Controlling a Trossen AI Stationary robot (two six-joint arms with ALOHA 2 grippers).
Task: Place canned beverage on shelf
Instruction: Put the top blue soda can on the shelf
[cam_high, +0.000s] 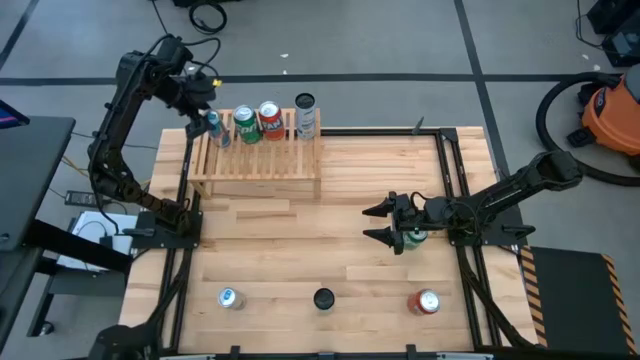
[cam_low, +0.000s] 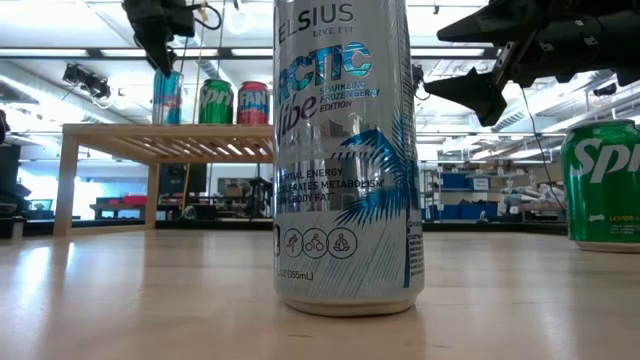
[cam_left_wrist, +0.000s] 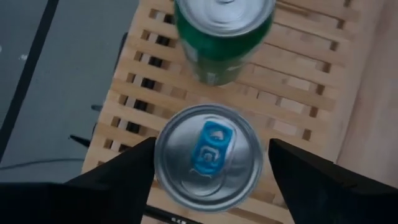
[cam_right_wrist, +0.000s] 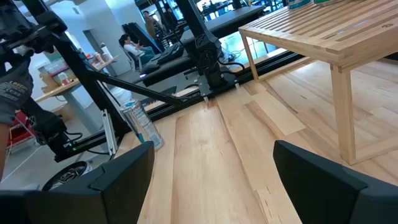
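Canned beverage (cam_left_wrist: 208, 155) stands upright on the shelf (cam_left_wrist: 298, 81), at its left end near the edge, between the fingers of the left gripper (cam_left_wrist: 211, 149). The jaws are parted to either side of the lid and do not appear to clamp it; on one side the finger lies very close to the rim. Risk one: if the arm lifts off at an angle, that finger could catch the rim and tip the can, which looks tall and slim. Risk two: its base sits on thin slats with gaps between, so a nudge may rock it or walk it toward the edge. Risk three: the green can (cam_left_wrist: 224, 43) stands just beside it, and a sideways exit could strike that one too. The lid is plain silver with a blue pull tab, undented as far as can be seen. Farther off, the right gripper (cam_high: 378, 222) hovers over the table, jaws wide, holding nothing.
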